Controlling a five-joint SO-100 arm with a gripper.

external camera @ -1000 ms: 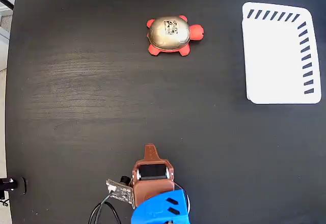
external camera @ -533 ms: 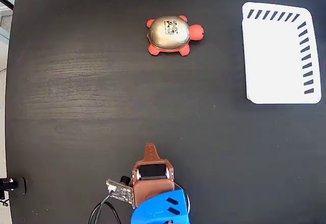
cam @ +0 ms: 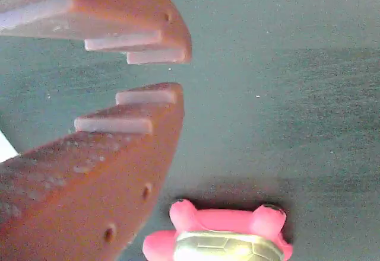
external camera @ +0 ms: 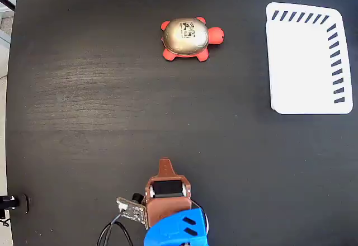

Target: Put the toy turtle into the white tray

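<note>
The toy turtle (external camera: 189,38), with red-orange head and feet and a shiny gold shell bearing a code sticker, sits on the black table in the upper middle of the fixed view, head pointing right. The white tray (external camera: 305,61) lies flat at the upper right with nothing in it, well apart from the turtle. My brown gripper (external camera: 164,163) is low at the bottom centre, far short of the turtle, its tip pointing towards it. In the wrist view the gripper (cam: 177,71) holds nothing, its toothed fingertips nearly meeting, and the turtle (cam: 219,243) shows at the bottom edge.
The arm's blue body (external camera: 176,230) and a small circuit board with cables (external camera: 127,209) sit at the bottom edge. The table's left edge (external camera: 12,89) runs down the fixed view, with a small black fitting (external camera: 11,202) beside it.
</note>
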